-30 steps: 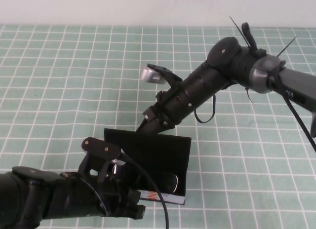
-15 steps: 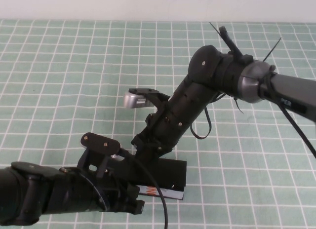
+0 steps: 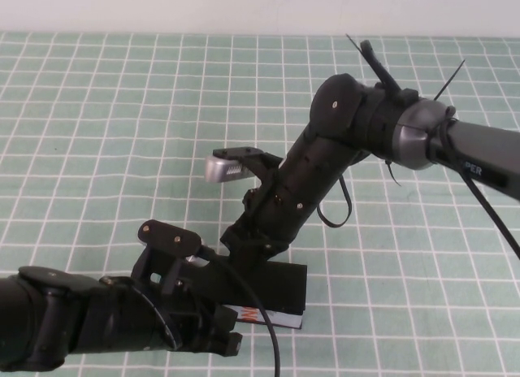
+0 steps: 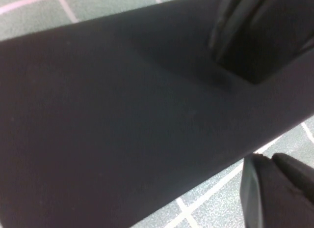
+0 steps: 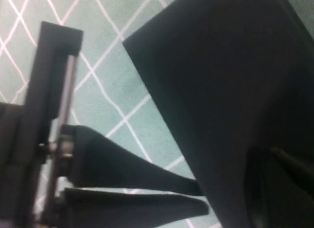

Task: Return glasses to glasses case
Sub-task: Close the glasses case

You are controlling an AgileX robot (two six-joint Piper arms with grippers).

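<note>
While green grid mat (image 3: pixel 106 133) spreads, clenched right gripper (image 5: pixel 198 197) touches glasses case (image 3: pixel 280 283); left gripper (image 3: pixel 207 316) unclear.

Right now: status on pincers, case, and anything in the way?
Right pincer shut, tips against the case lid. Left pincer at the case's near edge. Lid down; glasses not visible. Nothing else in the way.

My work surface is a table (image 3: pixel 106 133) covered in a pale green mat ruled with a white grid of squares. Along its far edge rises a plain off-white wall (image 3: pixel 244 7). The light is soft and even.
</note>
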